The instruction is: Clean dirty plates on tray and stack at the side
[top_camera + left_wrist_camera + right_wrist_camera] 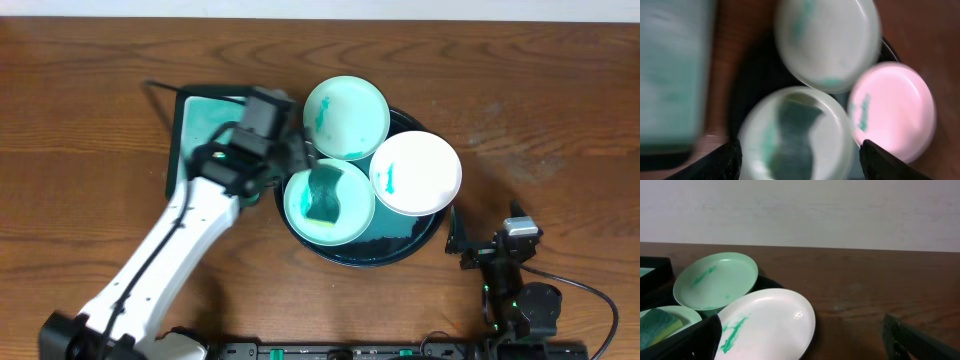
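Three plates sit on the round black-rimmed tray (385,255). The far mint plate (346,117) has a teal smear, and so does the white plate (416,172) on the right. A green-and-yellow sponge (325,197) lies on the near mint plate (329,203). My left gripper (300,160) hovers at this plate's upper left edge. In the left wrist view, which is blurred, it (800,165) is open wide over the sponge (792,132), holding nothing. My right gripper (468,242) stands open, right of the tray. The white plate (765,325) lies ahead of it (805,345).
A rectangular teal tray (200,130) lies left of the round tray, partly under my left arm. Bare wooden table (540,120) stretches to the right and behind. The right arm's base and cable (590,295) are at the front right.
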Robot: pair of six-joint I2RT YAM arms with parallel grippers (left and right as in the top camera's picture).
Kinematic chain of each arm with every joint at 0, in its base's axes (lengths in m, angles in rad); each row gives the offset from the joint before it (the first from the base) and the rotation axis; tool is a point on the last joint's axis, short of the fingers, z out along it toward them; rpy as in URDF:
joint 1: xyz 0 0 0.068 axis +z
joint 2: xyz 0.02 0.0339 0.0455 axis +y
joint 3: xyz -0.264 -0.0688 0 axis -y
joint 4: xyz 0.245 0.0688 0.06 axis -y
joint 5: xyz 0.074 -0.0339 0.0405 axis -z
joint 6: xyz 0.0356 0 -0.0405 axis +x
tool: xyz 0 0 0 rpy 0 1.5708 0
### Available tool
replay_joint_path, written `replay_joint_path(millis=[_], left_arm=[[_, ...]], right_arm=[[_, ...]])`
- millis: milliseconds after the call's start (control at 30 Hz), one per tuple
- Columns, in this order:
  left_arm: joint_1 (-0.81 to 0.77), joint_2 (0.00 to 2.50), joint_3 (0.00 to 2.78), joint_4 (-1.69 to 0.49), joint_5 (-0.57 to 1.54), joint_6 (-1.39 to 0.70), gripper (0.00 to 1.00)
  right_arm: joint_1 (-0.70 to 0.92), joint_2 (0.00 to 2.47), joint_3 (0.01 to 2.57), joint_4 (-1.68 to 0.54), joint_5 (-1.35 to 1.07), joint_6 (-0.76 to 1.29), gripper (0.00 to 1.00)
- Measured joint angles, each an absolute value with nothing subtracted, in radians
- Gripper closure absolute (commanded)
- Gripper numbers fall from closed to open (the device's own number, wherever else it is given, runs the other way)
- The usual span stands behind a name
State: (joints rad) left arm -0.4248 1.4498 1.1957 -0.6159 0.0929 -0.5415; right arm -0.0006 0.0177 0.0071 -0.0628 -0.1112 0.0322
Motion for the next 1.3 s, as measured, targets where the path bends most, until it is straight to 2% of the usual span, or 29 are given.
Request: replay_joint_path(millis=[267, 600, 867, 1100, 1200, 1300], left_arm=[[-0.273, 1.433, 1.196, -0.665, -0.033, -0.512, 0.23], [-0.193, 1.433, 1.196, -0.683, -0.056, -0.496, 0.23], [-0.193, 1.433, 1.196, -0.687, -0.057, -0.496, 0.23], [-0.193, 1.433, 1.196, -0.689, -0.059, -0.496, 0.23], [-0.193, 1.433, 1.196, -0.689, -0.059, -0.496, 0.23], [-0.193, 1.433, 1.196, -0.688, -0.059, -0.496, 0.23]], right_arm=[[-0.001, 0.018, 0.007, -0.063, -0.111, 0.032, 0.01], [-0.001, 0.018, 0.007, -0.046, -0.107, 0.032, 0.01], [-0.001, 0.019, 0.007, 0.249, -0.158, 0.112, 0.01], [-0.001, 0.019, 0.019, 0.633, -0.193, 0.183, 0.01], [-0.001, 0.047, 0.110, 0.514, -0.213, 0.187, 0.01], [-0.001, 0.159, 0.293, 0.231, -0.234, 0.184, 0.01]])
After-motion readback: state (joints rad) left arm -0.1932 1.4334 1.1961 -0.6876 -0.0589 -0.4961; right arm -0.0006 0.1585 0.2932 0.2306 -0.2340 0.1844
